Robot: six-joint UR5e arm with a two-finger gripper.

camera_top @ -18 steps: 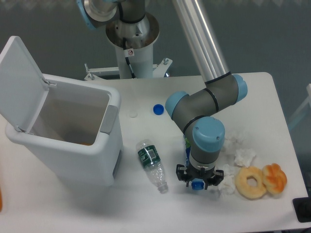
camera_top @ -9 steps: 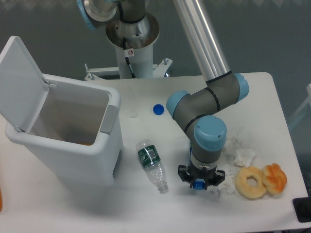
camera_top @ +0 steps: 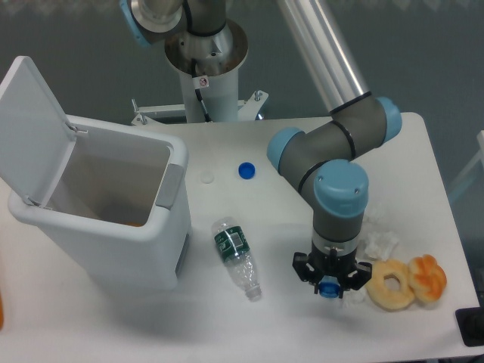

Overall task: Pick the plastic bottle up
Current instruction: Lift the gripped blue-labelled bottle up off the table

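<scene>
Camera: tool (camera_top: 330, 285) around blue-capped plastic bottle (camera_top: 328, 288), beside doughnut (camera_top: 391, 284).

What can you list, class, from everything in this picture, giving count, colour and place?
bin: 1, white, lid open, table's left
green-label bottle: 1, clear, capless, lying beside the bin
loose cap: 1, blue, mid-table
blue-capped bottle: 1, only the cap shows, under the gripper
tissues: several, white, crumpled, right of the arm
donut: 1, pale, right side
pastry: 1, orange, touching the donut
table: 1, white
arm: 1, grey and blue
gripper: 1, black, fingers around the blue cap
</scene>
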